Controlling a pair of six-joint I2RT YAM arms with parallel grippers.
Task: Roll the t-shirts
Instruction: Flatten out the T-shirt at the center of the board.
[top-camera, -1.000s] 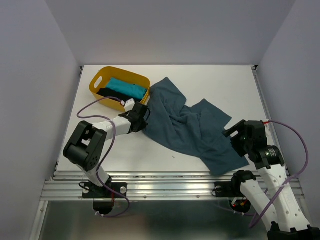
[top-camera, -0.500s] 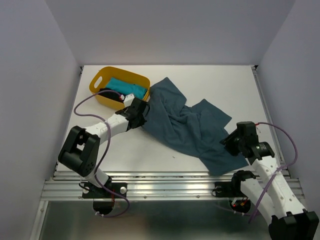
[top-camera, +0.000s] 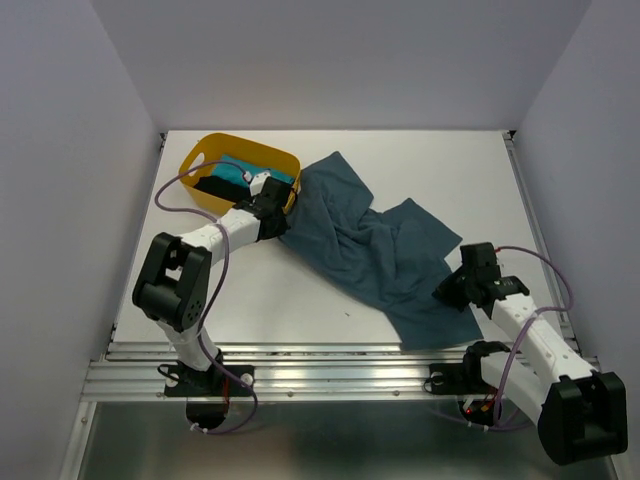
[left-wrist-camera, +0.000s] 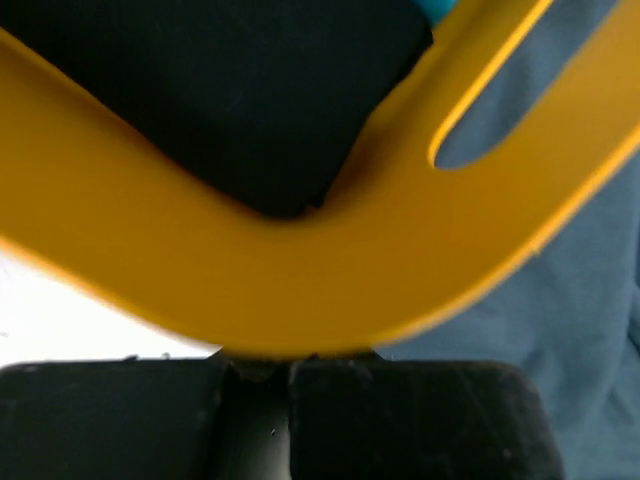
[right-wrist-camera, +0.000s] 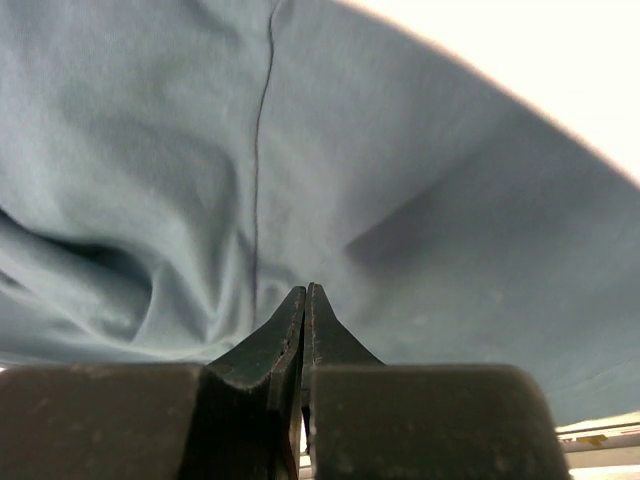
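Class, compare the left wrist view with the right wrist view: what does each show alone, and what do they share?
Only the left wrist view: the yellow tub, the black t-shirt inside it, and the shut left end effector. Only the right wrist view: a stitched seam on the cloth and the shut right end effector, its tips against the cloth. Both: the slate-blue t-shirt.

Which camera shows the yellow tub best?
The top external view: nearly the whole yellow tub shows. The left wrist view shows only a blurred close-up of its rim and handle slot; the right wrist view shows none.
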